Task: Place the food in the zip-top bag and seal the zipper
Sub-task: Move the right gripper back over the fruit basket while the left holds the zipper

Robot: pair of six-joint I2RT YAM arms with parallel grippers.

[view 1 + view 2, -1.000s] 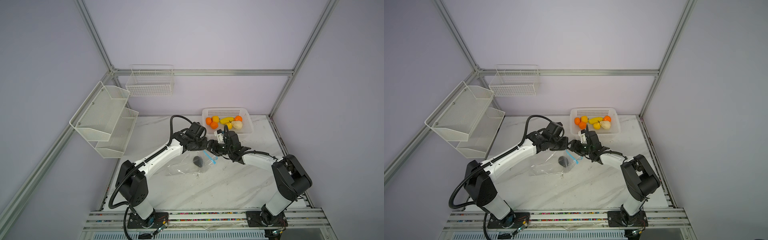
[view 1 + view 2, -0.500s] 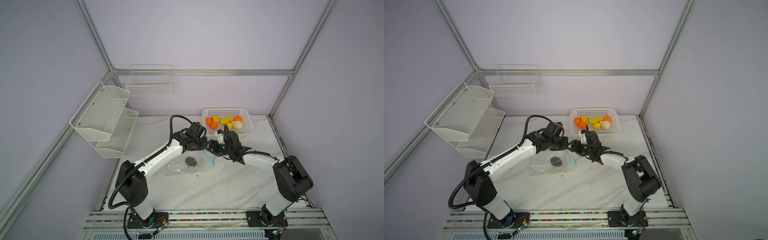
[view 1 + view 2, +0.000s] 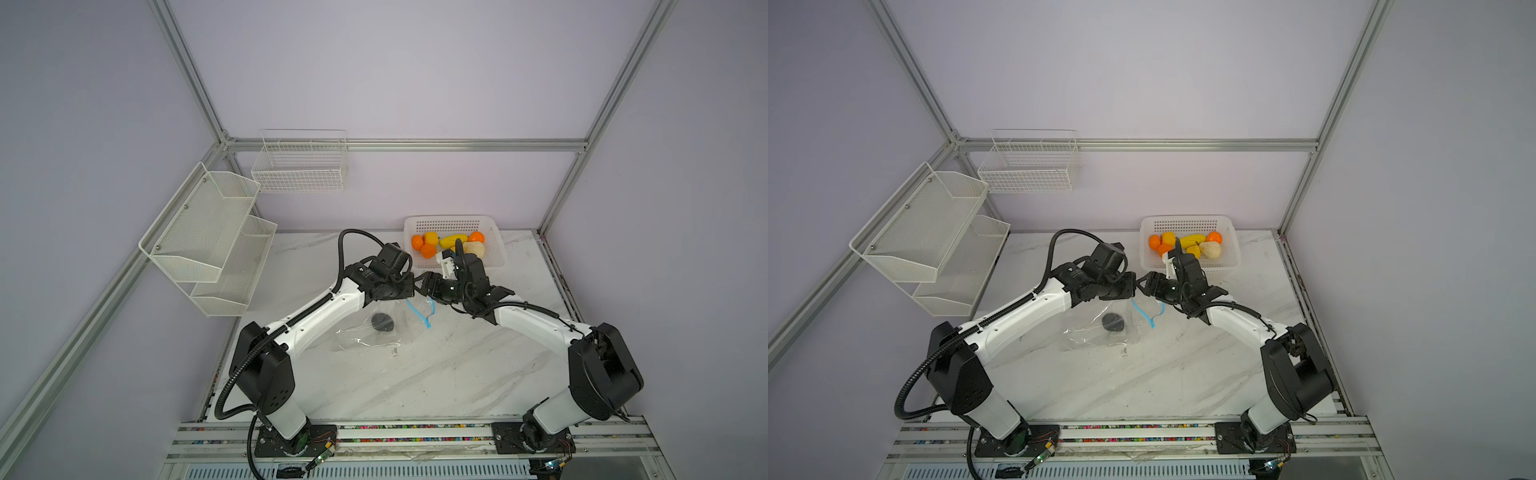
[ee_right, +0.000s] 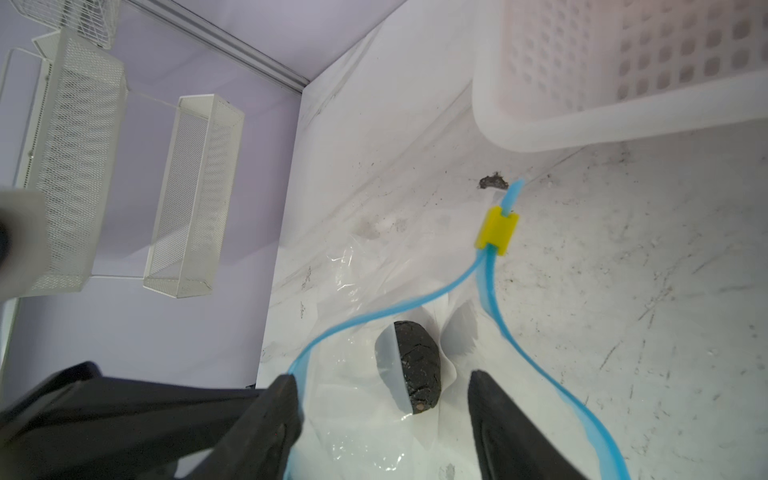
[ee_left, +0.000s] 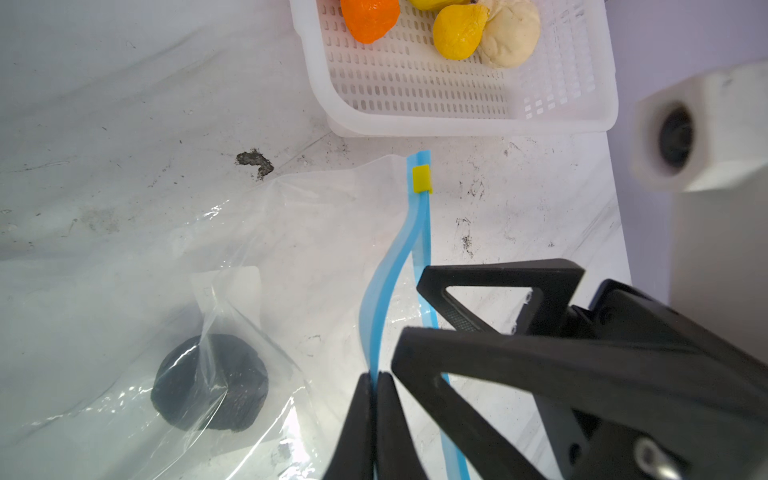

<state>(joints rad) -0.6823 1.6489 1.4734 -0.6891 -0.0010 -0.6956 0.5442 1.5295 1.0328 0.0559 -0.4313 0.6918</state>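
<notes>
left gripper is pressed together on the upper lip of the zipper and lifts it off the lower lip. That is what props the mouth of the zip-top bag open. The lower lip lies on the table. The yellow slider is parked at the basket end of the strip, so the track is unzipped along the visible run.

right gripper is spread and empty, with its tips at the mouth just beside the left gripper. Can't tell if a finger touches the lower lip.

The dark lump is inside the bag, down toward the closed end. The orange balls, yellow fruits and cream bulb sit in the white perforated basket, just behind the slider end.

My read: one piece in, the rest to go, zipper last.

Room:
- The grippers are nearly tip to tip over the mouth, so it's tight there.
- The right arm has a short run back to the basket, and the basket rim is the edge to clear.
- The mouth is floppy and held on one lip only, so a piece could snag it.
- The wall racks are well apart on the left.
</notes>
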